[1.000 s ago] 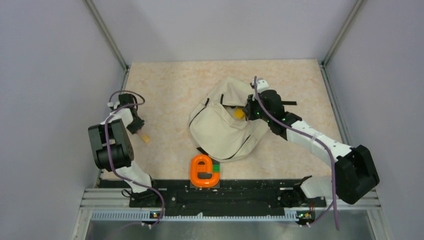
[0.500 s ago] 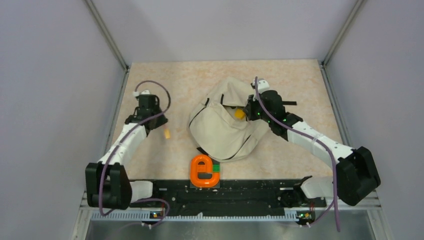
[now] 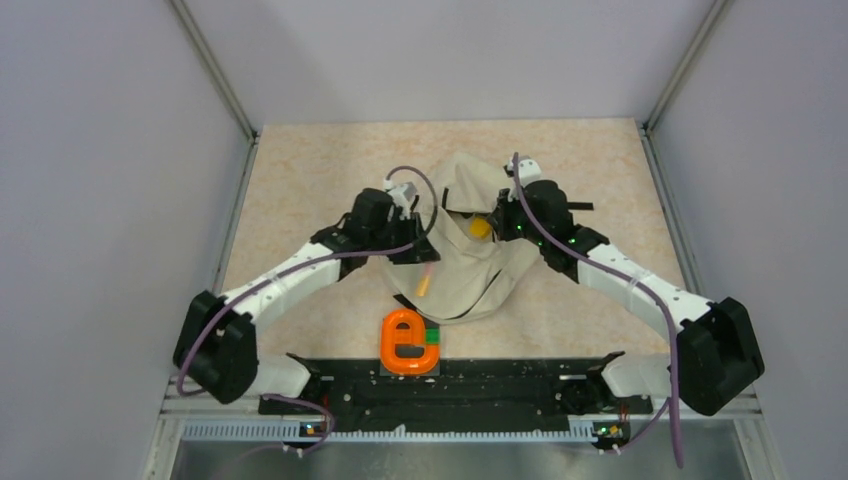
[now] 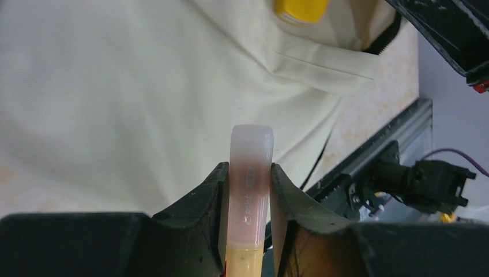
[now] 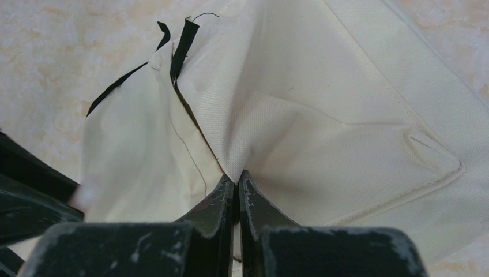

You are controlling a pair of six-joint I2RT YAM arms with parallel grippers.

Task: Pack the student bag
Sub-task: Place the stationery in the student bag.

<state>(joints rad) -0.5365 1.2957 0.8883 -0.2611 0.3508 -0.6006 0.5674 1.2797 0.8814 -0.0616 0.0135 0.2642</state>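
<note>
Left pincer [image 4: 249, 179] is clamped on a marker [image 4: 251, 147]: pale pink cap sticks out past the fingertips, yellow barrel sticks out free of the jaws. From above it hangs over the left half of the student bag [image 3: 455, 280], short of the opening.

At the near edge of the counter [image 3: 320, 170], just in front of the bag, there's an orange e-shaped piece [image 3: 403, 342], not packed yet.

Bag sits mid-counter, slumped, opening on its far side. A yellow item [image 3: 480, 227] shows in the mouth.

Right pincer [image 5: 236, 184] is closed tight on a fold of the bag's cream fabric at the right rim of the mouth, holding it up.

Step in hand, my read: get the marker in. To do it well:
- Carry the left pincer right until the cap is over the dark gap beside the yellow item. Over the front panel it likely slides off the fabric onto the counter.
- Tilt cap-down, get it past the rim, then release.
- Right side should hold the lift and pull slightly outward so the mouth doesn't collapse.
- Watch clearance between the two wrists, they're close.
</note>
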